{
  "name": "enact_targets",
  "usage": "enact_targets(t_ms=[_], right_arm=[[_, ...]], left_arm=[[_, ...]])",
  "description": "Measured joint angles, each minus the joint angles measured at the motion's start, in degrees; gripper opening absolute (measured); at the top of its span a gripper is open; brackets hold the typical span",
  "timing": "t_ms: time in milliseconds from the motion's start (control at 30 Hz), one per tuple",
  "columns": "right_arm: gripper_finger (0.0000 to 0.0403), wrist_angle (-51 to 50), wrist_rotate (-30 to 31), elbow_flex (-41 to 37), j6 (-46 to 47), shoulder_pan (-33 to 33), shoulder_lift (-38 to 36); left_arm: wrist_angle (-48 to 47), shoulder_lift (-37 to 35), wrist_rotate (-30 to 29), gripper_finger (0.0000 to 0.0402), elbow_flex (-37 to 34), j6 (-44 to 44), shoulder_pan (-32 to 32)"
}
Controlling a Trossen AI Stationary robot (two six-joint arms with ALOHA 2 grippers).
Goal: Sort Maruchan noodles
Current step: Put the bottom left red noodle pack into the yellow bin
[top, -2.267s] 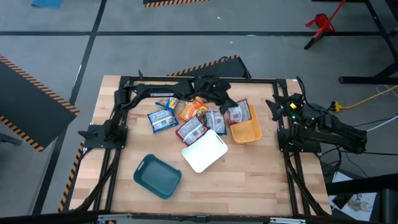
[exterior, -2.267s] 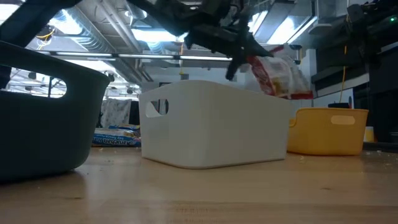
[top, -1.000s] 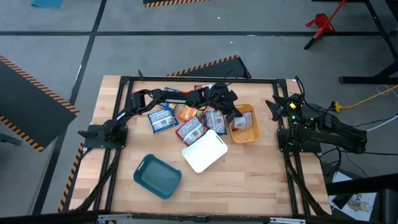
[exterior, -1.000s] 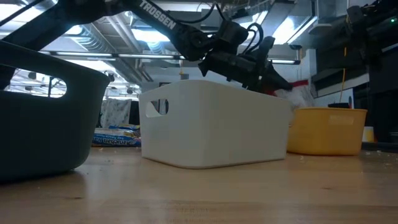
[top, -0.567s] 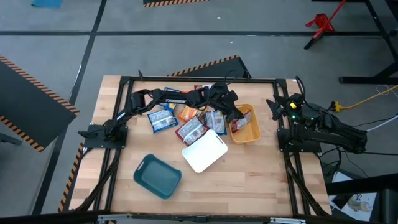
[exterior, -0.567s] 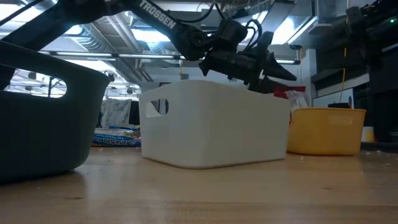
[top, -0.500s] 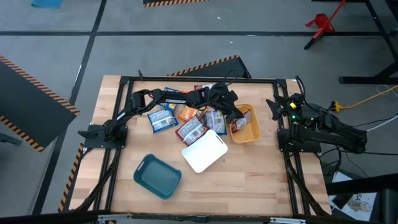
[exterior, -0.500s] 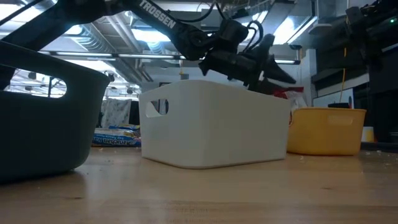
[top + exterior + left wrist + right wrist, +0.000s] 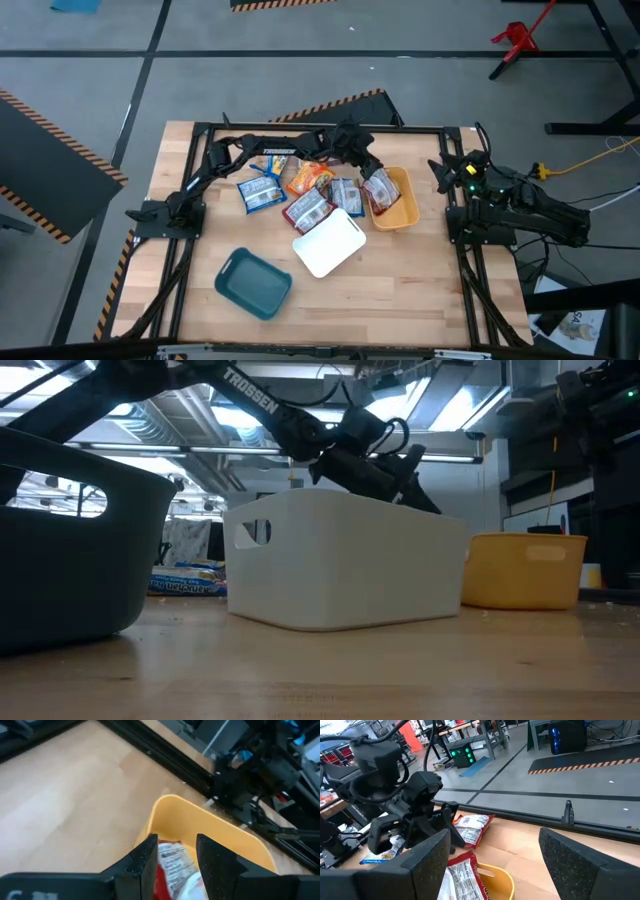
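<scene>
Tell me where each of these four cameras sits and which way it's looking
High view: overhead, straight down on the table; both arms show.
Low view: table-top height, level past the white bin; the left arm shows above it.
Left wrist view: on the left arm, looking past the open left gripper into the orange bin.
Right wrist view: on the right arm at the table's right edge, past the open right gripper toward the left arm.
All four share the orange bin.

"TROSSEN" in white letters runs along the left arm (image 9: 250,405); packet print seems too blurred to read.
</scene>
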Motion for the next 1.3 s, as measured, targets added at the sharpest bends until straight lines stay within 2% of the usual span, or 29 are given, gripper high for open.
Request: enact_targets(t_ms=[133,267,433,533,667,1033,1300], right_arm=[[0.0294,0.63,-1.8,0.0,-0.88,0.02,0.5],[0.0294,2.61,-3.42,-0.02,-5.91,-0.01,5.09],[0.0294,6.75,-8.79,-0.02,-10.3,0.0,18.06],[0.0294,9.03,-11.81,-0.02,-10.36,0.01,26.57],[0.0294,12.42,-12.76,-0.02,-9.74,0.05,37.71],[0.0294,13.61,-13.68,6.8,-12.45,0.02,57.79],[0.0294,3.22,-16.13,14.59,-10.05,0.02,69.45]], left_arm=[[-5.26,-2.62,1.71,0.0128,-0.07,3.19,0.07],[-15.66,-6.43,-5.37,0.0128,-0.04,13.05,-0.45],[-22.46,-12.28,-13.2,0.0128,-0.09,18.15,-0.59],[-22.71,-15.0,-16.94,0.0128,0.09,18.23,-0.51],[-23.12,-17.53,-19.79,0.0128,0.02,18.27,-0.39],[-27.88,-18.99,-20.23,0.0128,0.0,18.25,-0.07],[-29.44,-18.97,-20.28,0.0128,0.0,18.25,-0.14]])
